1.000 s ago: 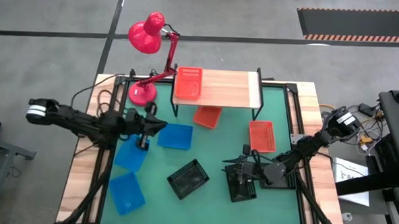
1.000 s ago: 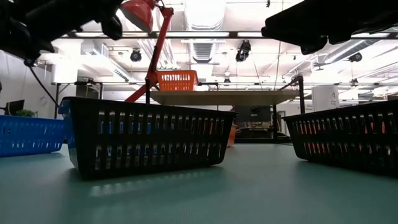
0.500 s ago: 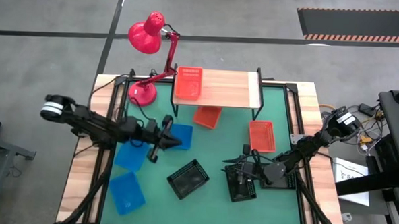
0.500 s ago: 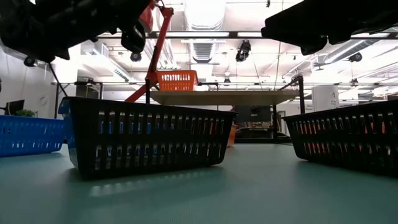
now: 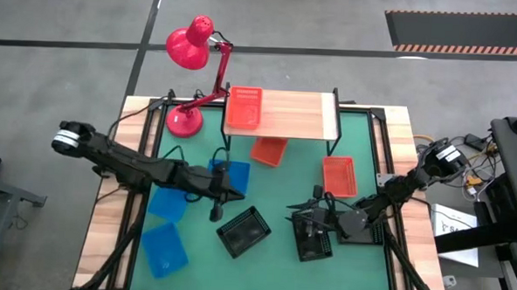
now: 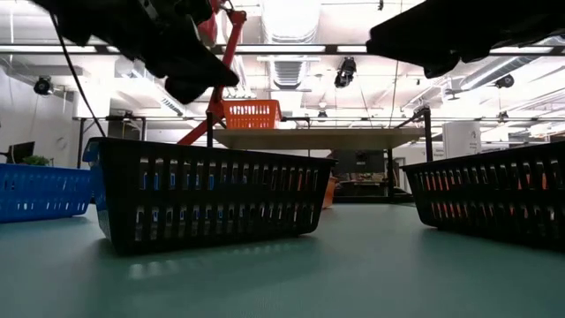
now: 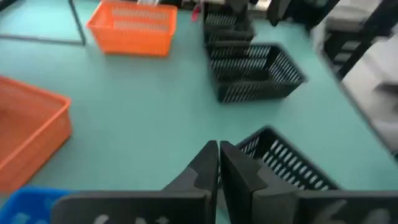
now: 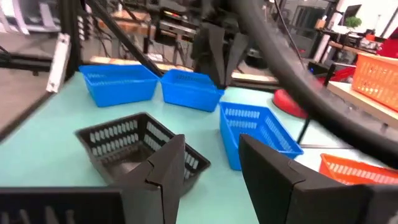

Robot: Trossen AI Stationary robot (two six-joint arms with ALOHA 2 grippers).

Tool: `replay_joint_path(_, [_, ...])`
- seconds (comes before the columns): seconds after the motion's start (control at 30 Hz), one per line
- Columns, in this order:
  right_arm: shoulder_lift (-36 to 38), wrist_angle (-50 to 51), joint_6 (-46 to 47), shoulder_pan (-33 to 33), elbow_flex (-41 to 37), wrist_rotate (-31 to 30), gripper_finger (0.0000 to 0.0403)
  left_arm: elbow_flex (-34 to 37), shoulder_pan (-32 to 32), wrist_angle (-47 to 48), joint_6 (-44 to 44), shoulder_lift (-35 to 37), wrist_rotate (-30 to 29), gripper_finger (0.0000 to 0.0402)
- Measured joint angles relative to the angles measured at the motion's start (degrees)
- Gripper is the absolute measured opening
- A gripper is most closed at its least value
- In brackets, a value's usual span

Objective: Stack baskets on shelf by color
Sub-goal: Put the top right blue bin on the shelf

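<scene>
On the green table (image 5: 278, 190), three blue baskets (image 5: 164, 248) lie around eight o'clock, and the left gripper (image 5: 216, 213), fingers pressed together and empty, hovers just at ten o'clock of a black basket (image 5: 243, 231). The shelf (image 5: 299, 114) at twelve o'clock carries one orange-red basket (image 5: 243, 108). At four o'clock the right gripper (image 5: 312, 209) waits, fingers parted, above two more black baskets (image 5: 314, 241).

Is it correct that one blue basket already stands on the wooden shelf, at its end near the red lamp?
Not quite. The basket on the shelf, at its end near the red lamp, is orange-red, not blue. The high view shows it.
</scene>
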State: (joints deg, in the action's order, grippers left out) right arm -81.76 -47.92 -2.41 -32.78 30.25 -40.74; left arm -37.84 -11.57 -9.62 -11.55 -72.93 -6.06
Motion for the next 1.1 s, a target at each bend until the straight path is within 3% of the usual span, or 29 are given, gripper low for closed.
replay_joint_path(0.1, [0.0,8.21,1.12,1.64,3.22,0.14,0.0152,-2.22,-0.4,4.63,3.27,0.52,-1.44,0.0])
replay_joint_path(0.23, [0.0,22.69,3.2,4.41,8.87,1.69,0.0161,-3.09,-0.44,4.04,11.16,2.64,-1.73,0.0])
replay_joint_path(0.47, [0.0,40.63,1.84,10.71,17.36,12.28,0.0166,-3.11,-0.49,3.82,25.71,8.56,-6.84,0.0])
replay_joint_path(0.67, [0.0,48.71,-6.17,18.44,22.88,23.4,0.0167,-2.65,-0.39,-0.69,35.59,12.18,-13.56,0.0])
replay_joint_path(0.87, [-0.79,51.03,-14.25,26.46,27.95,33.98,0.0167,-2.08,-0.01,-3.36,42.8,12.75,-14.37,0.0])
replay_joint_path(1.1, [-10.28,55.21,-23.19,30.12,35.84,35.25,0.0167,-2.05,0.18,-7.76,51.43,13.46,-15.33,0.0])
